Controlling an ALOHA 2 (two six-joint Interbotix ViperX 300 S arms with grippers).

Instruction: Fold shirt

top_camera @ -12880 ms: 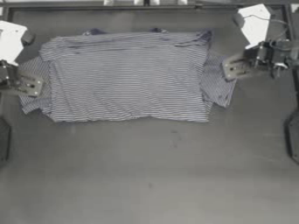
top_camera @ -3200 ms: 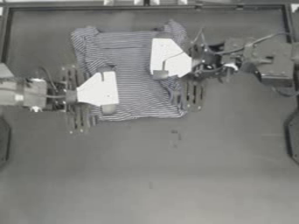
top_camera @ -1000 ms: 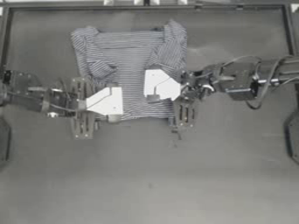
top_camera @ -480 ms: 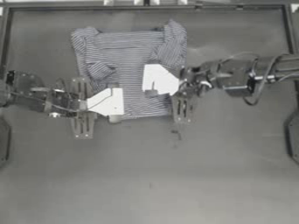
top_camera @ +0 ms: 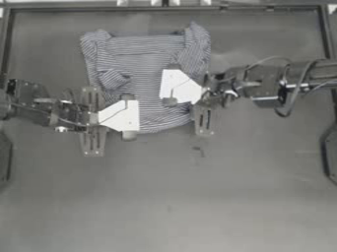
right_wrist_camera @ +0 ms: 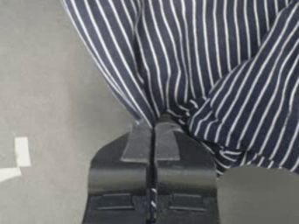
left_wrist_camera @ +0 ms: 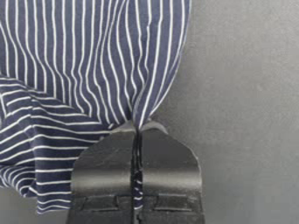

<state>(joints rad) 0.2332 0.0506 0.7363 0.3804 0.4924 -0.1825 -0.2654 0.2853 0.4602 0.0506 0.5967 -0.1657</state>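
Note:
The striped navy-and-white shirt (top_camera: pixel 141 64) lies at the back middle of the table, its two sides folded inward into a narrow shape. My left gripper (top_camera: pixel 129 122) reaches in from the left to the shirt's near left corner. In the left wrist view it (left_wrist_camera: pixel 138 127) is shut on a pinch of striped fabric (left_wrist_camera: pixel 76 65). My right gripper (top_camera: pixel 172 98) comes from the right over the shirt's near right part. Its wrist view shows it (right_wrist_camera: pixel 154 121) shut on a fold of the shirt (right_wrist_camera: pixel 204 52). The collar is hidden.
The dark table (top_camera: pixel 197 197) stretches bare toward the near side. Its raised rim (top_camera: pixel 164 7) runs along the back. White tape marks (right_wrist_camera: pixel 20 151) sit on the table beside the right gripper.
The shirt, spread wide earlier, now has both sides folded in. Over the last second the right gripper crept slightly toward the back with its fabric; the left barely moved.

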